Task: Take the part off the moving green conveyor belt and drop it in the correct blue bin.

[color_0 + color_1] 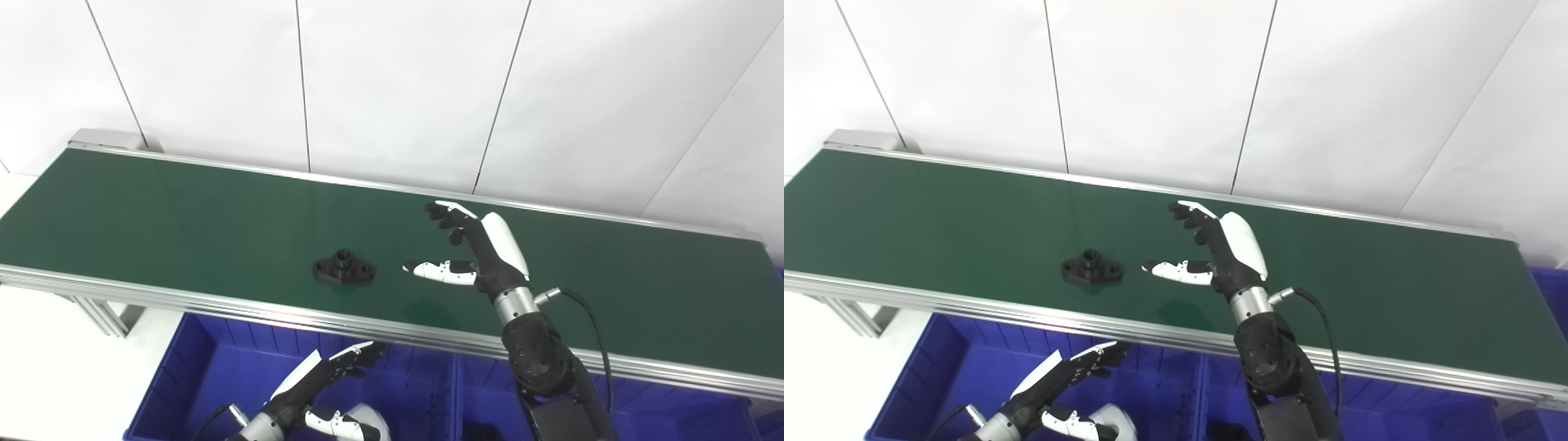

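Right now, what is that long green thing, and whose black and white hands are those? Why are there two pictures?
The hands belong to a robot. Both pictures come from two cameras on its head, side by side, so they show one scene. The long green conveyor belt carries one small black metal part. The robot's right hand is open above the belt, just beside the part, holding nothing. Its left hand waits, open, low over a blue plastic bin in front of the belt.
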Controlling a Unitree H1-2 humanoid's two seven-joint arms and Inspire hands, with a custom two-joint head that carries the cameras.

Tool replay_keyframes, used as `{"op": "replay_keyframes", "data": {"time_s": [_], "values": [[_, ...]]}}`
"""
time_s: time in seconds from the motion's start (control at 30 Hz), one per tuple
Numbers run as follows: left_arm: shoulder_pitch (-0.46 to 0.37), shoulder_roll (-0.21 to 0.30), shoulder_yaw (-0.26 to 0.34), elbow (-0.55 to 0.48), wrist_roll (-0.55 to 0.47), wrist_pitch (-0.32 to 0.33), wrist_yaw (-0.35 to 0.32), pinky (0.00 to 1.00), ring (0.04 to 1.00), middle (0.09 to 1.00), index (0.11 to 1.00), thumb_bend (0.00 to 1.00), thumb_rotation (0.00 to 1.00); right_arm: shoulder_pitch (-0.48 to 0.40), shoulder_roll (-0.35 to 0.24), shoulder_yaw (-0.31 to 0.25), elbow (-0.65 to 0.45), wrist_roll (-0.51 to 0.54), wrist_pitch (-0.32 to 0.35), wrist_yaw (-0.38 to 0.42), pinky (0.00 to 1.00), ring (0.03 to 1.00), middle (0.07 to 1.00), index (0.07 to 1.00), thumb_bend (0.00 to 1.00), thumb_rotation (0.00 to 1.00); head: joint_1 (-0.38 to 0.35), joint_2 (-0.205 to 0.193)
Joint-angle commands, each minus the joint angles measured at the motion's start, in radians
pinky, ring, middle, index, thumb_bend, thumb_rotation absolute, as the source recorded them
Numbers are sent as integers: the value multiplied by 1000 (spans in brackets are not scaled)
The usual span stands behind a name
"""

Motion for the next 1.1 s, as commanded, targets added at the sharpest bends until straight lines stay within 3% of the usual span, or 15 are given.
{"op": "replay_keyframes", "data": {"time_s": [0.0,0.33,0.47,1.07], "values": [[-28,2,-2,-17,-19,-42,-4,806,865,889,889,743,392,-61,-14,13,5,-19,17,-2,672,749,783,785,811,315,2,3],[-33,-14,-2,-12,15,-42,18,824,875,894,891,730,405,-140,-53,95,113,-79,34,21,660,742,785,784,825,320,39,16],[-33,-29,-2,-7,30,-42,38,812,867,891,891,703,367,-160,-70,122,140,-99,30,32,665,741,784,783,828,308,57,22],[-31,-65,7,-3,72,-41,49,804,870,896,894,701,352,-194,-104,203,250,-151,10,39,695,749,777,782,805,265,100,22]]}}
